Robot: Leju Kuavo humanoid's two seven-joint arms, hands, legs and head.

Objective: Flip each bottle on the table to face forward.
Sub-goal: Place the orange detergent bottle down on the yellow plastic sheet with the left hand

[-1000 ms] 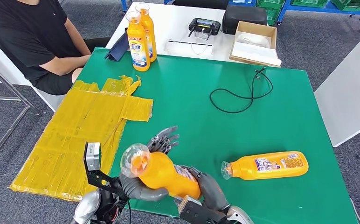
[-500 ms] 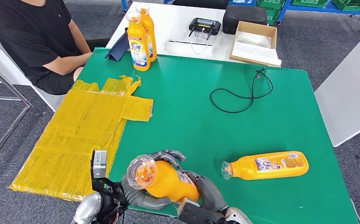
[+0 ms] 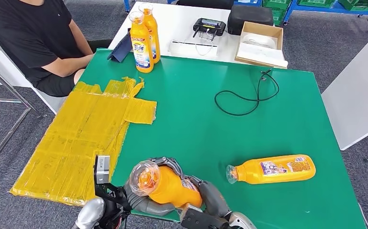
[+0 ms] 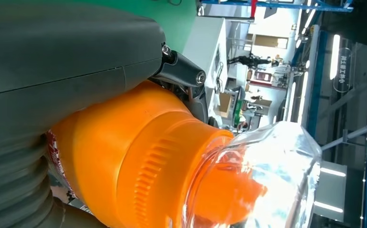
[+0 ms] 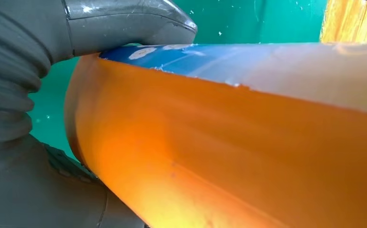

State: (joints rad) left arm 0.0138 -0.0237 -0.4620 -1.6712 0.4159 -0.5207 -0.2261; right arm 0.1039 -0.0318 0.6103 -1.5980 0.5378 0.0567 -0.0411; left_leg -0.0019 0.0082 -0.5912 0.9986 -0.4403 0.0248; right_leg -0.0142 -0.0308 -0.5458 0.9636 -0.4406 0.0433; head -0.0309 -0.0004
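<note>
at the lower centre of the head view, an orange bottle [image 3: 165, 185] is gripped between the left hand [image 3: 146, 202] and the right hand [image 3: 209, 195]; another bottle [image 3: 272, 169] is laid flat at lower right.

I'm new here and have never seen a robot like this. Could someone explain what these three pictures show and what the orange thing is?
The wide picture is taken from the robot's head, looking down at a green table. The two close-ups come from cameras on its wrists, so they look turned and crowded.

At the bottom of the wide picture the robot's left hand and right hand hold an orange bottle with a clear cap between them; grey fingers curl over it. Another bottle lies on its side on the table, and two upright bottles stand at the far edge. There is also a yellow sheet and a black cable. A seated person waits beside the table.
</note>
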